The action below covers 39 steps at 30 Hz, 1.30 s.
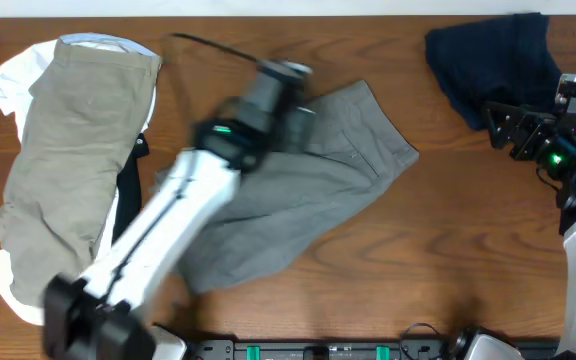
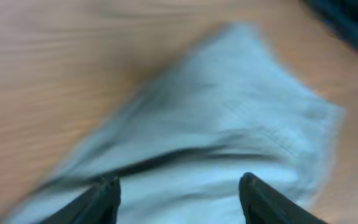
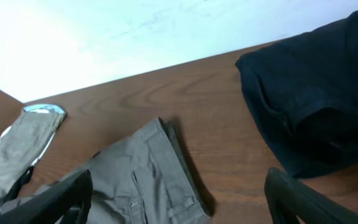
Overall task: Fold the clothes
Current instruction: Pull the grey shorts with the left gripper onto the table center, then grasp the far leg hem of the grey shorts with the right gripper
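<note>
Both sets stand spread and empty: my left fingers [image 1: 286, 72] hover over the grey shorts [image 1: 313, 195] mid-worktop [image 1: 468, 250], whose long axis slants diagonally beneath; my right fingers [image 1: 498, 122] sit well apart from those shorts, beside the navy piece [image 1: 493, 55]

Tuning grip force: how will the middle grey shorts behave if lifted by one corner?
Probably floppy: the grey shorts lie flat with soft creases, so they'd likely drape. Seemingly thin, so probably light. Pushed, they may slide on the smooth wooden table.
</note>
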### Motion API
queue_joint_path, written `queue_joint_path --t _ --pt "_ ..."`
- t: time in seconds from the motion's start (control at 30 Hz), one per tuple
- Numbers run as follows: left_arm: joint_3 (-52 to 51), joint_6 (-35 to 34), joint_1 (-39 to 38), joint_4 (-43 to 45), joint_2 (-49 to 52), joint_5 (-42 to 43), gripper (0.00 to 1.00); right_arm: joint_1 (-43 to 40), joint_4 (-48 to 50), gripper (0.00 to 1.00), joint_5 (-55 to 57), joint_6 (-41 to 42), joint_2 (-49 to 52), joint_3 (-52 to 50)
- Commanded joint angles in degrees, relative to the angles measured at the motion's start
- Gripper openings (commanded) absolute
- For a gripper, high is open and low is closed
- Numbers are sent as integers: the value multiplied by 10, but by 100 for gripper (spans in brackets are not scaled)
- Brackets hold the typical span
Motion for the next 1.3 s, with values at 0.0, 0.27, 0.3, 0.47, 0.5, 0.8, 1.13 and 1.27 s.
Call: queue_joint_path --t 0.0,0.27,0.3,0.47,0.5,0.8,1.13,1.27 --pt "-2 17 65 -48 3 -54 69 20 -4 86 -9 -3 -8 11" --pt "-11 55 204 -139 57 -54 75 60 -33 87 -5 -26 -5 11" --pt "-11 67 218 -144 68 -54 77 64 -36 87 -5 -28 -5 11" --pt "-11 80 278 -153 127 -52 79 76 -52 86 -5 -29 -5 11" --pt "-11 80 287 -155 137 -50 79 78 -54 86 -4 -29 -4 11" --pt "-11 95 306 -174 215 -21 68 85 -54 85 2 -28 9 11" --pt "-8 94 305 -175 227 1 6 102 -51 83 20 -28 38 11" --pt "-7 92 304 -177 224 1 6 115 -43 78 38 -29 46 11"
